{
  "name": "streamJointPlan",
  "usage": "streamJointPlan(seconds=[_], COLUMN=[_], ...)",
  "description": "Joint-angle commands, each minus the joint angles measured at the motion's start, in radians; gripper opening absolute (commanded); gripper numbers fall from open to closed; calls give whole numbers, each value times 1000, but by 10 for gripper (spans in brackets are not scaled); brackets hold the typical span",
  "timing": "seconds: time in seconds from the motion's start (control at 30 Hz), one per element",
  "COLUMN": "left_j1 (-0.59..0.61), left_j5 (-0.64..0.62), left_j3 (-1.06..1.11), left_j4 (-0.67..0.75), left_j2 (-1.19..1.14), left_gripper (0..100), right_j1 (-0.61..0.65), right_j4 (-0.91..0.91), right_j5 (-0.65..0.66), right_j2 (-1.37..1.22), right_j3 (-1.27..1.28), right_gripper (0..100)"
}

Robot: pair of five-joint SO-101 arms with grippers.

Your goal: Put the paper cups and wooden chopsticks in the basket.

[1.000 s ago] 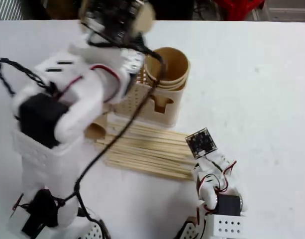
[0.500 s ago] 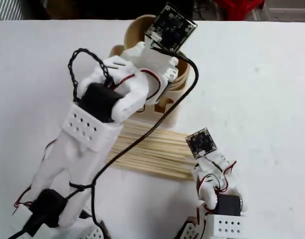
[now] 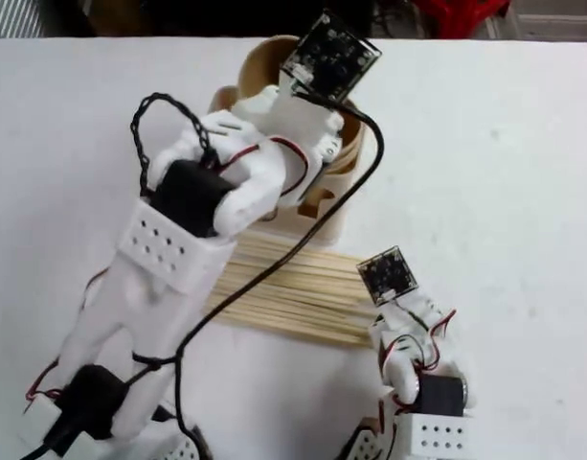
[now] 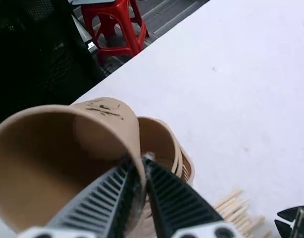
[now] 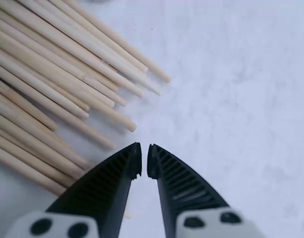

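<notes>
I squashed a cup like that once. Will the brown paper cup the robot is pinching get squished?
Probably a little: the brown paper cup is thin-walled, and the left gripper pinches just one side of its rim, so it may dent there. It looks light, as that pinch alone seems to carry it.

High camera down over the table (image 3: 504, 144); both wrist cameras close, chopsticks (image 3: 303, 302) common to all.

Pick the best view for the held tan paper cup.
Left wrist view: the tan paper cup, close up, wall pinched by the left gripper. High view catches part of its rim behind the arm; right wrist view faces wooden chopsticks.
</notes>
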State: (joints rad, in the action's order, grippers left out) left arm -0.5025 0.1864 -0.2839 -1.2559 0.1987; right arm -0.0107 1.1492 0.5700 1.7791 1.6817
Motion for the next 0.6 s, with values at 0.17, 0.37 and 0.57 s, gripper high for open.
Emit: streamJointPlan(seconds=[0.17, 0.37, 0.57], left_j1=[-58, -64, -67], left_j5=[118, 120, 198], left_j3=[-124, -124, -135], left_j4=[-198, -196, -193], left_j2=[56, 48, -5], left_gripper=[24, 24, 170], right_j1=[-2, -2, -2], right_j4=[-21, -21, -21], right_j5=[11, 11, 11], right_j2=[10, 10, 10], right_j3=[9, 9, 9], right_gripper=[42, 42, 42])
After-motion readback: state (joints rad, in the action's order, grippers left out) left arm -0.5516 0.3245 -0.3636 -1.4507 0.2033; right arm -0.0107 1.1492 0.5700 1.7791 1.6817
